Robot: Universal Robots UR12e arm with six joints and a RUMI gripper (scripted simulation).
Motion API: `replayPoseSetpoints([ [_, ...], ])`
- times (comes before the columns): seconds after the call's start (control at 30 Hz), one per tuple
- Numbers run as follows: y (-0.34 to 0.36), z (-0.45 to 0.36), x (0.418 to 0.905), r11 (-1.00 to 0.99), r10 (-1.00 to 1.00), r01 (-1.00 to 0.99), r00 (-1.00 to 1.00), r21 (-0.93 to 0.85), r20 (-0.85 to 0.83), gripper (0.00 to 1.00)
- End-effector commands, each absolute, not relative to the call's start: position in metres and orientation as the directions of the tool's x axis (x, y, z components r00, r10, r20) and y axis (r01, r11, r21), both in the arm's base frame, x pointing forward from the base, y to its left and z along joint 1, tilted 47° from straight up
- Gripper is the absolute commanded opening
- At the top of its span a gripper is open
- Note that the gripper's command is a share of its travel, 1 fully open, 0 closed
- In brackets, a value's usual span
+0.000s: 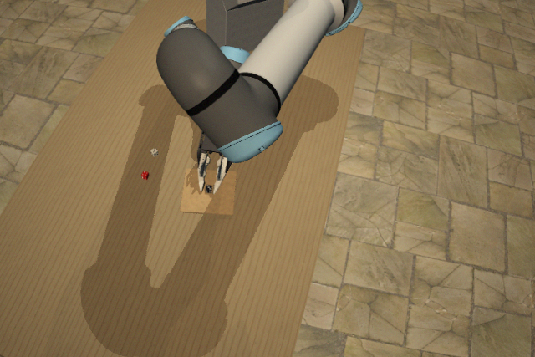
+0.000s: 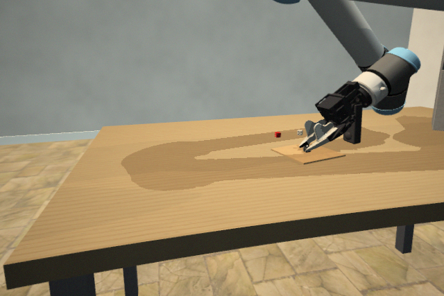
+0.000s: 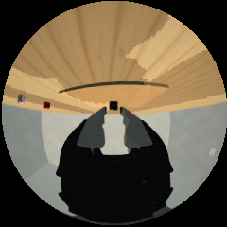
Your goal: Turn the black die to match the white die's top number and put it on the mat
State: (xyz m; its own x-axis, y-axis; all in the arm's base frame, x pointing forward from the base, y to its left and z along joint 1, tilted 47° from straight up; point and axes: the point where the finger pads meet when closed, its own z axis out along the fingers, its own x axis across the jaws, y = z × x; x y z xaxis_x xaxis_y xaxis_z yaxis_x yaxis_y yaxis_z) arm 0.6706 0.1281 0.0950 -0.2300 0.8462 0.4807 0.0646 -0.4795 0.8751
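Black die (image 1: 208,189) on mat (image 1: 196,206), white die (image 1: 154,152) and red die (image 1: 145,175) beside mat

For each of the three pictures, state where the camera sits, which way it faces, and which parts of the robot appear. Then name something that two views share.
Top: high above, looking down on the table; arm and end effector show.
Exterior: beside the table, level, facing the mat; forearm and wrist show.
Wrist: on the arm's wrist, looking along the fingers at the black die.
All three share the red die and the white die.
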Motion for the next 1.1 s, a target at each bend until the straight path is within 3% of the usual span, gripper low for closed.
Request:
replayPoseSetpoints([
  [0.0,0.1279,0.0953,0.6705,-0.48,0.846,0.064,-0.23,0.875,0.481,0.18],
  [1.07,0.1266,0.095,0.6649,-0.48,0.846,0.064,-0.23,0.875,0.481,0.18],
])
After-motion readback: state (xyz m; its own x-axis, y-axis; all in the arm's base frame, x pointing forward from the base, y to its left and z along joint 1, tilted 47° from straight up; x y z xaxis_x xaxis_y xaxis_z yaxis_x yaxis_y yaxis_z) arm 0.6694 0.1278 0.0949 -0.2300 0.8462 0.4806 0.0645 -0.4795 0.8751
